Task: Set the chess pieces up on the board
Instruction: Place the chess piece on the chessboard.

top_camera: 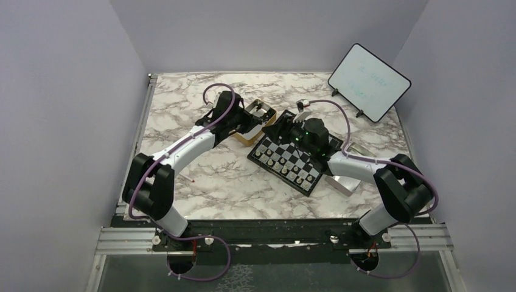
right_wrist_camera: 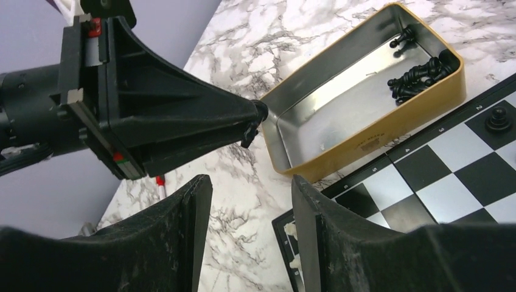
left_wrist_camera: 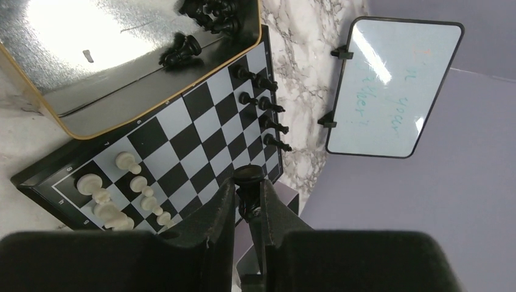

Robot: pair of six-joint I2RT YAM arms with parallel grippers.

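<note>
Pinching black chess piece, left tool

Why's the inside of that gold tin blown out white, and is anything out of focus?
Left wrist view: the tin's bare metal floor mirrors the light, glaring white; the left gripper up close looks soft. Right wrist view: the tin reflects mildly, its black pieces sharp. Top view: even light.

Black-and-white checked board, gold tin, black chess pieces, cream pieces, grey-veined white marble table
</note>
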